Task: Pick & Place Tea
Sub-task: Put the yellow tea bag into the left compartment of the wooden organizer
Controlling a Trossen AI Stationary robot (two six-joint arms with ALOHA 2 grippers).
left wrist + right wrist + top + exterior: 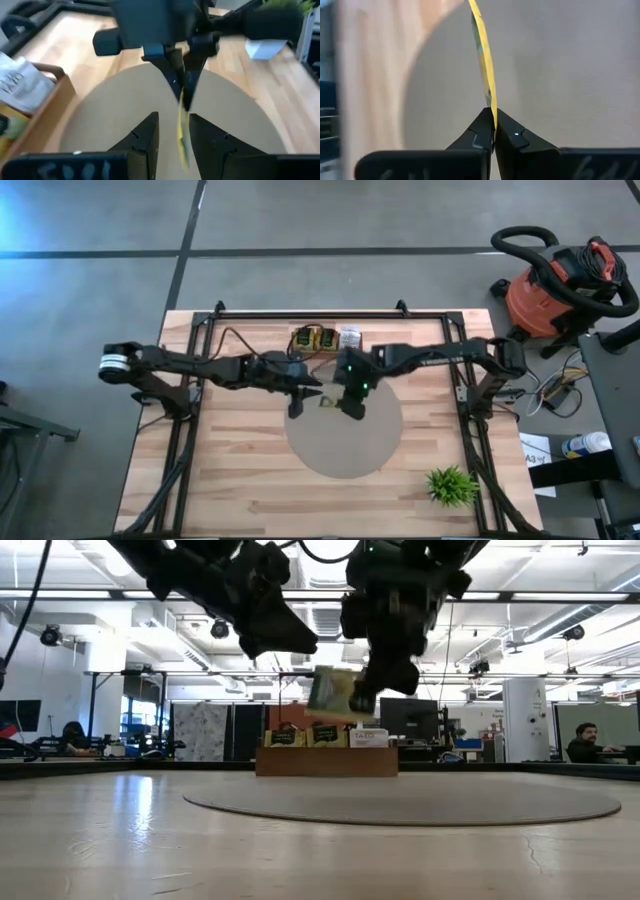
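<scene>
Here you see a pale wood-plank table [240, 480] bearing a smooth grey round mat [345, 445] in an open workshop, where the right gripper [493, 131] pinches a thin yellow tea packet [484, 70] above the mat, and the left gripper [172, 131] stands parted near it.

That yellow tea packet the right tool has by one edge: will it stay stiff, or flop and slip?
The yellow tea packet looks thin and flat, curving slightly away from the shut right tool, so probably somewhat flexible. It stands out unsupported above the round mat, so likely very light. Held only by an edge, it might pivot or slip if bumped.
</scene>
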